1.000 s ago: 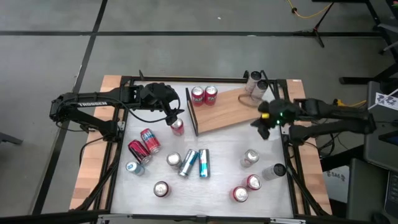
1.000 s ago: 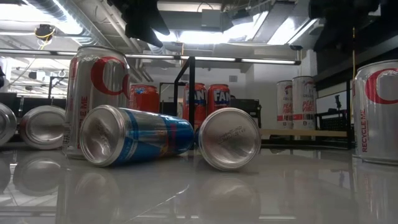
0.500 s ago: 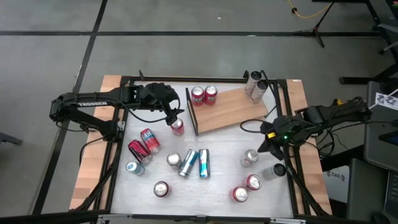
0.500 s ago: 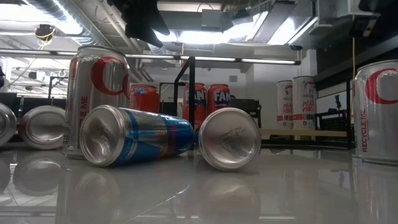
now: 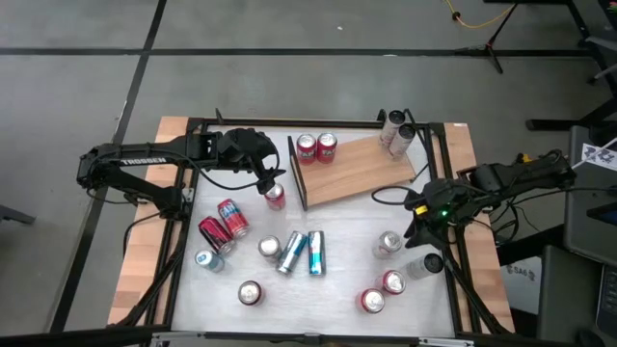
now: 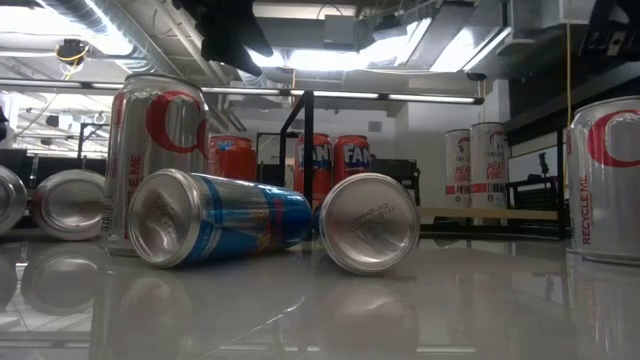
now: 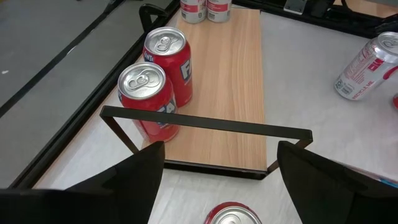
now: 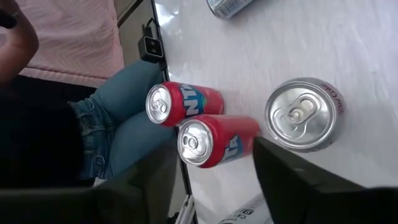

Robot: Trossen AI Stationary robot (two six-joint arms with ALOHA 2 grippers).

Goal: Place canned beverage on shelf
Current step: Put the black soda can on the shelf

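Comparing against a second back: right arm gone from above the far end of the shelf (image 5: 357,169), now over the right side of the counter (image 5: 347,280). Right gripper (image 5: 416,224) hanging just beside an upright silver can (image 5: 387,245). Right fingers (image 8: 280,180), pressed together a second ago, now parted with nothing between them. Left arm unmoved. No can shifted.

Left gripper (image 5: 268,178) near the dark rail (image 5: 297,173) at the shelf's short edge, above an upright red can (image 5: 275,196). Left fingers (image 7: 140,177) spread well apart, wider than that can's top (image 7: 233,214); no contact seen, nothing held.

Shelf lying flat at the back of the counter, skewed, rail end toward the left arm.

Count, high view:
- On shelf: four cans. Two red (image 5: 306,146) side by side against the rail, two pale ones (image 5: 395,122) at the opposite end.
- On counter: twelve cans. One red upright under the left gripper; two red lying down (image 5: 231,218); two blue lying side by side (image 5: 316,253); one small bluish can (image 5: 204,259); two silver tops (image 5: 269,248); the silver can by the right gripper; one darker silver (image 5: 424,265); two red at the front right (image 5: 372,301).
- Total: sixteen.
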